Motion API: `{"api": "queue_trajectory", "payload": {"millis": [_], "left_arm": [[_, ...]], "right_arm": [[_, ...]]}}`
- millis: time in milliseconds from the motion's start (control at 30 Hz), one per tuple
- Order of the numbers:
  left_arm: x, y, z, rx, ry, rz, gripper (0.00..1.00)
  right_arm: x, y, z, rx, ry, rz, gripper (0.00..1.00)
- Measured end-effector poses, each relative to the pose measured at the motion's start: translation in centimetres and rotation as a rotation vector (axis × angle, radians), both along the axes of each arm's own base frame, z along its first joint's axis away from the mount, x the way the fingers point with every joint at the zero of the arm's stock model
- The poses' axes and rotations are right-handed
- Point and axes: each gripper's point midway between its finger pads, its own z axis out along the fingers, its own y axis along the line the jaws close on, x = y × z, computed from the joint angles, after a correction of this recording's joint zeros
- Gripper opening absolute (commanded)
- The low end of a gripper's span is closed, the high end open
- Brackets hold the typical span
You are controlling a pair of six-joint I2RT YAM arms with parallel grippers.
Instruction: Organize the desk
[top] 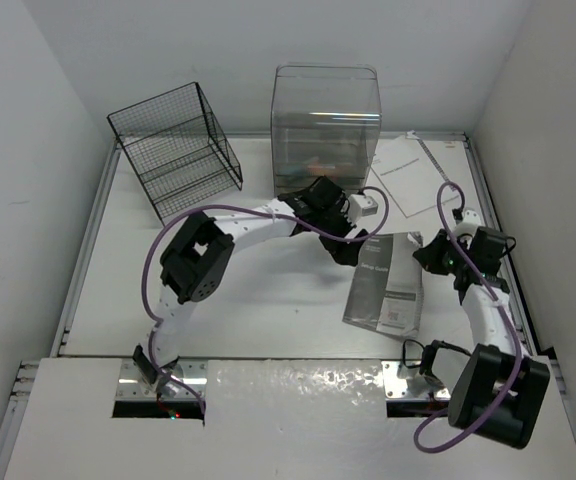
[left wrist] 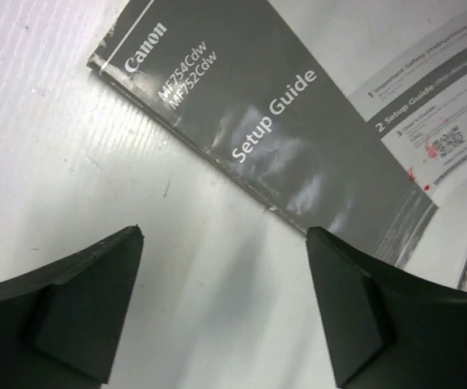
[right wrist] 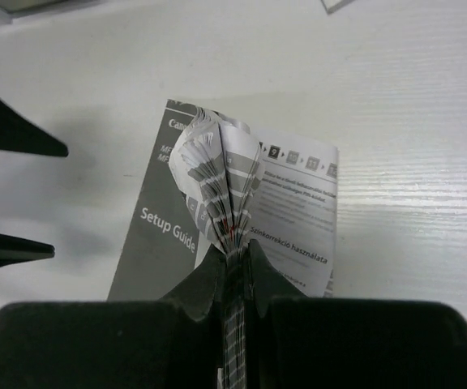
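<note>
The white desk (top: 268, 310) holds a grey Canon "Setup Guide" booklet (top: 383, 285) at centre right. My right gripper (top: 428, 257) is at the booklet's right edge. In the right wrist view the gripper (right wrist: 235, 251) is shut on a bunch of the booklet's pages (right wrist: 217, 182), which fan out above the fingers while the grey cover (right wrist: 148, 235) lies flat. My left gripper (top: 351, 252) is at the booklet's upper left corner. In the left wrist view it (left wrist: 221, 231) is open and empty over bare desk (left wrist: 71, 162), just short of the booklet's edge (left wrist: 242, 105).
A black wire basket (top: 178, 145) stands at the back left. A clear plastic bin (top: 326, 120) stands at the back centre. A white printed sheet (top: 418, 175) lies at the back right. White walls close three sides.
</note>
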Motion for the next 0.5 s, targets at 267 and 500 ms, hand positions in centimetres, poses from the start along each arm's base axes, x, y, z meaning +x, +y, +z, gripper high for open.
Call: {"api": "queue_trajectory", "payload": {"millis": [267, 500], "left_arm": [[0.1, 0.1, 0.8, -0.024, -0.025, -0.04, 1.0], [1.3, 0.2, 2.7, -0.095, 0.011, -0.036, 1.0]], "right_arm": [[-0.4, 1.6, 3.3, 0.021, -0.114, 0.069, 0.0], [-0.8, 2.8, 6.4, 0.035, -0.185, 0.132, 0.0]]}}
